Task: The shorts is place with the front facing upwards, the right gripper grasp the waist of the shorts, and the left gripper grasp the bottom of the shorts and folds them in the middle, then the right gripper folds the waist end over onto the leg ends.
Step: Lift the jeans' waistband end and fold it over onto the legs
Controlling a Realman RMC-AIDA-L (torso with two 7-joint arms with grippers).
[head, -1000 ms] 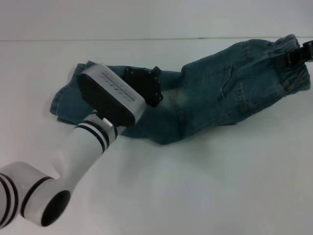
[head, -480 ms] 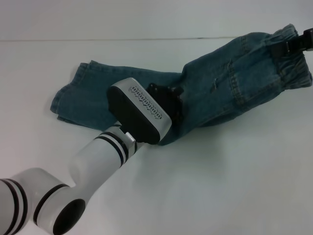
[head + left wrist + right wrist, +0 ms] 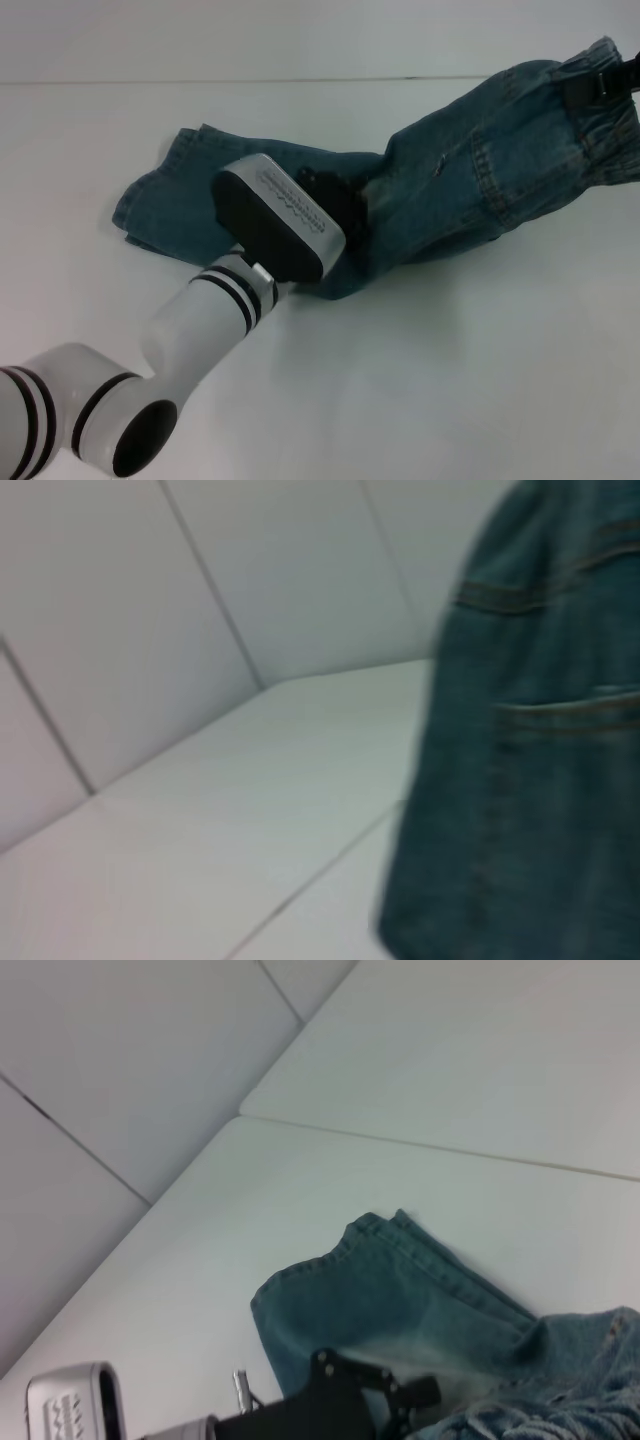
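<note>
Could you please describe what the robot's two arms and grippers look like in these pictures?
The left arm is glossy white and tubular, with paired black bands at its joints and a dark round opening at the elbow. Its wrist carries a rounded box, black with a silver-grey face bearing a row of small markings. The left gripper is black metal with small bolts. Only a black edge of the right gripper shows.

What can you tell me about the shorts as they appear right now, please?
The shorts are blue-green denim with orange stitching and a patch pocket showing. They lie stretched across the white table, leg hems flat at the robot's left. The gathered waist is raised at the far right, where the right gripper meets it. The left gripper sits at their middle, over a pale faded patch.
</note>
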